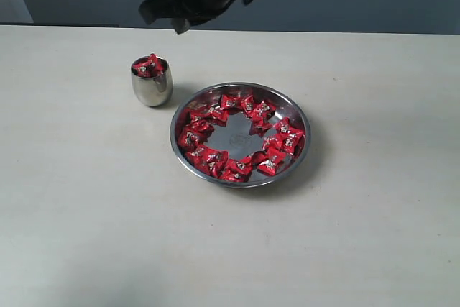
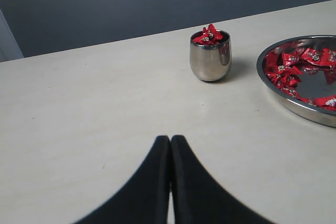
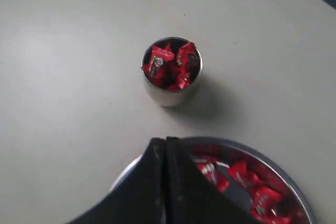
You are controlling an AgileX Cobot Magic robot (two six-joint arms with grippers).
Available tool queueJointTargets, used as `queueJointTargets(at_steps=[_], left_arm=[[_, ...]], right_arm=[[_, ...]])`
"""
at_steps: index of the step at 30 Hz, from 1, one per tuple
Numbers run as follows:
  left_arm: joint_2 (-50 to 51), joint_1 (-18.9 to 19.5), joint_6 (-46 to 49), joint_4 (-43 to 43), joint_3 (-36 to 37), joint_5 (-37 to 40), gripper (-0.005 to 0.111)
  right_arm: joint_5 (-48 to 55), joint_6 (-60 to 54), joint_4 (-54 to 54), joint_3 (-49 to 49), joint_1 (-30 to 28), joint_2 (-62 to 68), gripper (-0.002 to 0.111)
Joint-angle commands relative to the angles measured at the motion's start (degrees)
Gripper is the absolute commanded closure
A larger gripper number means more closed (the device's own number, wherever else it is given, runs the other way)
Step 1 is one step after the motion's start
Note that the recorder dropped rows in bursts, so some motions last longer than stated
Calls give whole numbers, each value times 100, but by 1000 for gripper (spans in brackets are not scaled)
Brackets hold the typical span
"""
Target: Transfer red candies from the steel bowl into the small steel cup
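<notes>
Partly, right hand (image 3: 165, 141) hides the steel bowl (image 3: 231, 142).

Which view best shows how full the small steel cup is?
Right wrist view: it looks down into the small steel cup, red candies filling its mouth. Left wrist view shows its side, candies poking above; exterior view shows it small.

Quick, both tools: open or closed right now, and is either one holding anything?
Left tool: closed, holding nothing.
Right tool: closed, nothing visible between its tips.
</notes>
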Motion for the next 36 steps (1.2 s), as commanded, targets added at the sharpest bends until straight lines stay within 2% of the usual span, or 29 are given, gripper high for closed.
queueJointTargets(at_steps=[1, 5, 8, 11, 15, 19, 24, 27, 32, 34, 36], left_arm=[[-25, -17, -31, -7, -6, -54, 106], [-25, -17, -31, -7, -6, -54, 106], [-25, -17, -31, -7, -6, -54, 106], [-25, -17, -31, -7, -6, -54, 106], [-25, -17, -31, -7, -6, -54, 106], [-25, -17, -31, -7, -6, -54, 106], [-25, -17, -31, -7, -6, -54, 106], [-25, -17, -31, -7, -6, -54, 106], [-25, -17, -31, -7, -6, -54, 106], [-25, -17, -31, -7, -6, -54, 106], [-25, -17, -31, -7, -6, -54, 106]], right_arm=[[-765, -17, -233, 1965, -294, -1698, 108], [-1716, 788, -421, 4331, -664, -3845, 108], [-2695, 1206, -517, 6246, -664, -5307, 108], [-2634, 1206, -311, 7095, -664, -5964, 108], [-1845, 1206, -61, 7616, -664, -6420, 108], [-1498, 1195, -911, 7672, -664, -6571, 108], [-1447, 1182, -1262, 7672, -736, -6658, 108], [-1482, 1125, -1153, 7725, -1404, -7123, 108], [-2034, 1125, -644, 8210, -3081, -8564, 108], [-2141, 1114, -661, 8464, -3415, -9137, 108], [-2131, 1114, -729, 8693, -3512, -9552, 108]])
